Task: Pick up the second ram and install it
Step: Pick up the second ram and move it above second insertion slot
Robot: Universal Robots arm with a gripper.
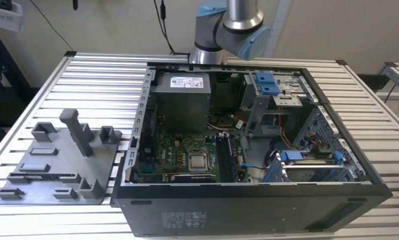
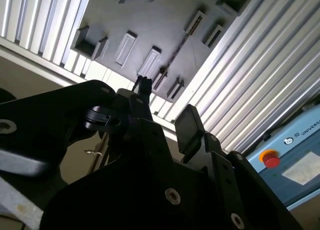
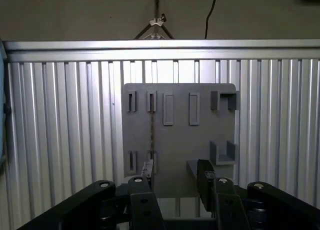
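Observation:
The second ram (image 3: 151,130) is a thin dark stick standing on edge in a slot pair of the grey tray (image 3: 200,140). In the second wrist view the ram (image 2: 177,52) shows as a narrow dark line across the tray (image 2: 165,20). My gripper (image 3: 176,172) hangs high above the tray, open, with nothing between its black fingers (image 3: 205,175). The ram lies close to one finger's line. In the second wrist view the gripper (image 2: 166,106) stands the same way, apart from the ram. The tray (image 1: 52,165) sits at the exterior view's left.
An open computer case (image 1: 359,165) lies on the slatted metal table (image 1: 99,85), with a grey power-supply box (image 1: 182,100) and a motherboard (image 1: 197,161) inside. The arm's joint (image 1: 229,25) rises behind the case. A box with a red button (image 2: 271,159) stands off the table.

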